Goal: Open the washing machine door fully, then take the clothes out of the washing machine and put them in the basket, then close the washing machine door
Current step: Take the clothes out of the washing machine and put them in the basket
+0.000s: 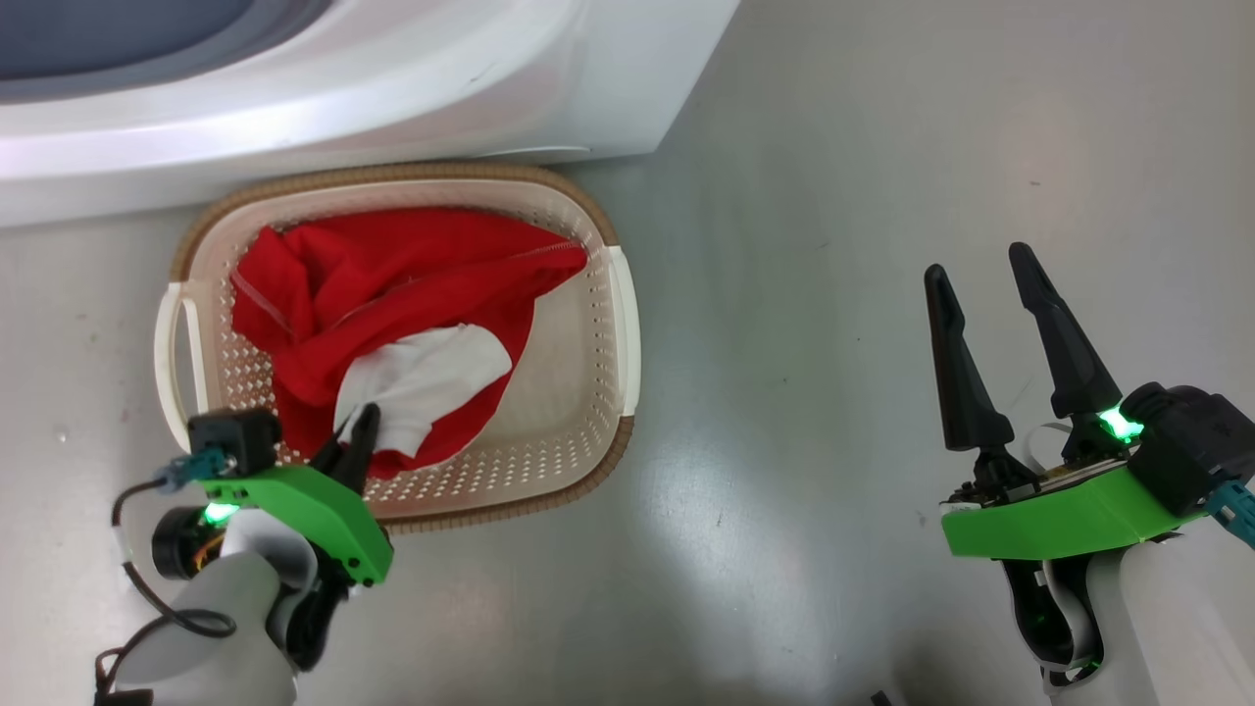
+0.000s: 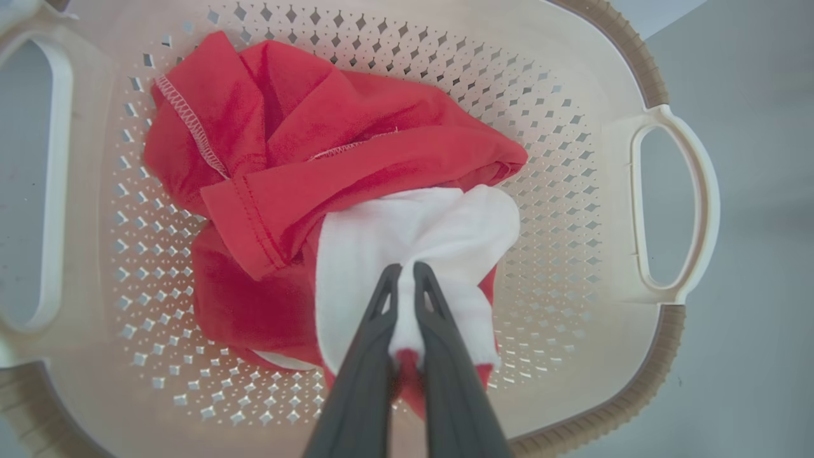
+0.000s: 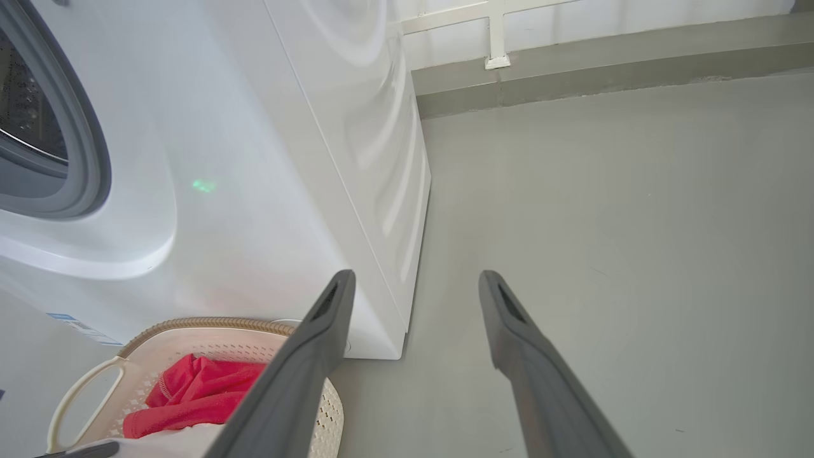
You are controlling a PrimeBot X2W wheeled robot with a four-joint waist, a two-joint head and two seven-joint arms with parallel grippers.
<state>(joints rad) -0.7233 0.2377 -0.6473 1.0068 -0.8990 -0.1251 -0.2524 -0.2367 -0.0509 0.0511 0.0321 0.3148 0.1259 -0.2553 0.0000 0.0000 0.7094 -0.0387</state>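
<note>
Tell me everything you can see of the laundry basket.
The basket is a cream-white plastic tub, a rounded rectangle. Its walls and bottom are pierced with diamond holes, a brown woven-look band runs along the rim, and there is a loop handle on each short side. It stands upright on the grey floor, close in front of the washing machine. Crumpled red and white clothes lie inside, covering most of the bottom. The left gripper, reaching in, is shut on their white part.
</note>
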